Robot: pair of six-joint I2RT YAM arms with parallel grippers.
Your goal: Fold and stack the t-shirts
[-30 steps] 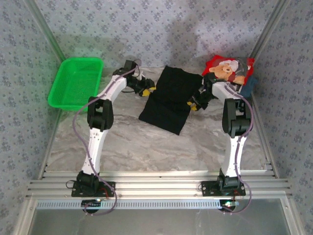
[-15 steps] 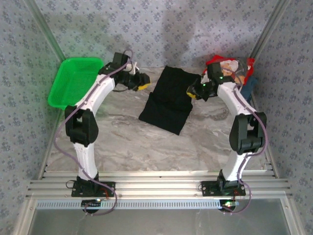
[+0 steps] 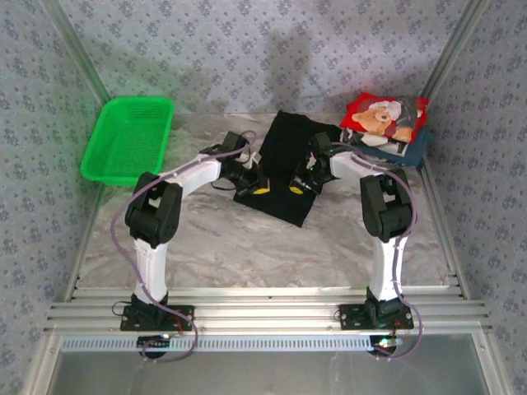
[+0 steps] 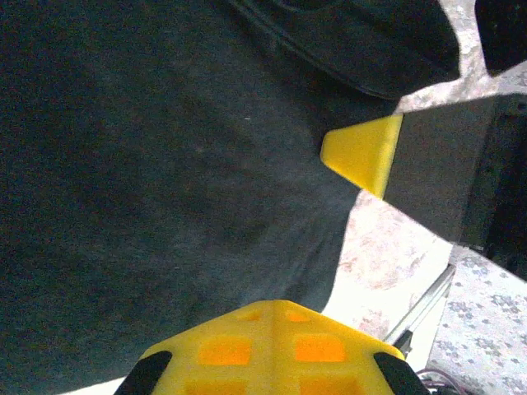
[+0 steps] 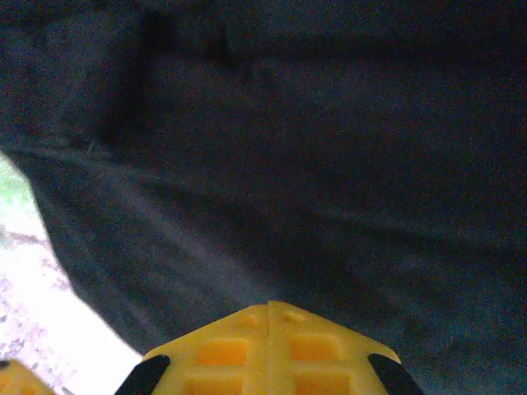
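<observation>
On the marble table point(image 3: 206, 247), the black t-shirt point(image 3: 284, 152) is lying as a narrow strip at the middle, within reach of both arms, probably for another fold. In the far right corner the stack of folded t-shirts point(image 3: 385, 123), teddy-bear print on top, is sitting clear of the work. The left gripper point(image 3: 262, 188) and right gripper point(image 3: 295, 188) are pressing their fingers together just above the shirt's near hem, probably to pinch it. I cannot tell whether cloth is caught.

We identify a robotics lab cell: aluminium frame rails point(image 3: 263, 313), patterned backdrop walls point(image 3: 247, 49), robot arms point(image 3: 150, 259) bolted beside a marbled table point(image 3: 222, 239).
</observation>
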